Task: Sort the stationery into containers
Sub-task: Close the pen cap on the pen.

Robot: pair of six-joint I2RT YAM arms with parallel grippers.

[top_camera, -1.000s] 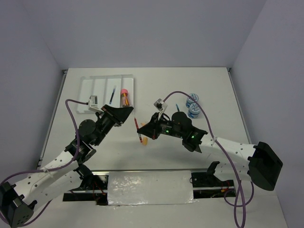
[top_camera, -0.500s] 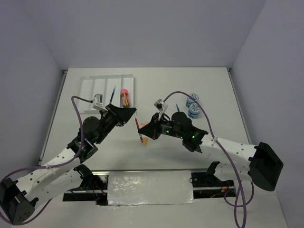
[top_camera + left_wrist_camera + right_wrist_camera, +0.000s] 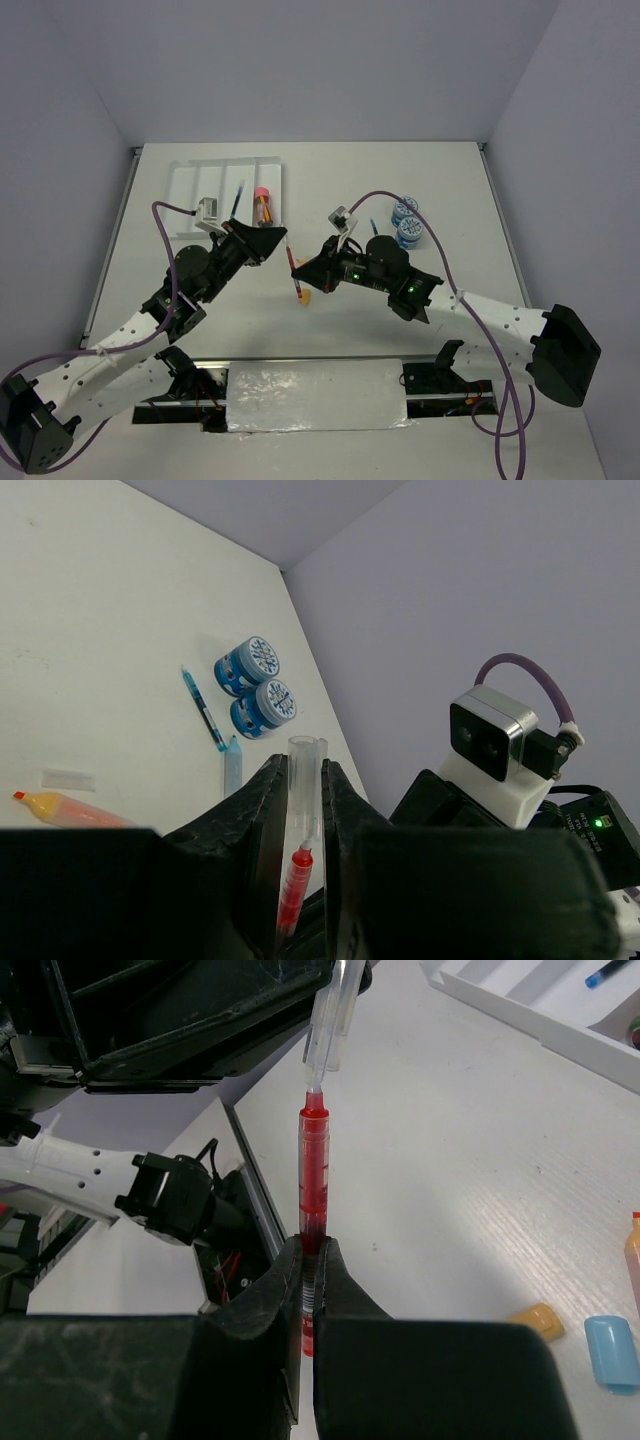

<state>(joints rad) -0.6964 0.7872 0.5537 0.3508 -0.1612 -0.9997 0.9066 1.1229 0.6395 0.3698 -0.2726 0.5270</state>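
Right gripper (image 3: 308, 1252) pinches slim translucent-red pen (image 3: 313, 1165); its tip meets clear cap (image 3: 328, 1020).

A robot lab cell (plain walls (image 3: 300, 70) enclosing a white table (image 3: 450, 180)).

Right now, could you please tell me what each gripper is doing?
Left gripper: closed on the clear pen cap.
Right gripper: closed on the red pen.

White-black arms (image 3: 105, 355), purple cables (image 3: 383, 194)
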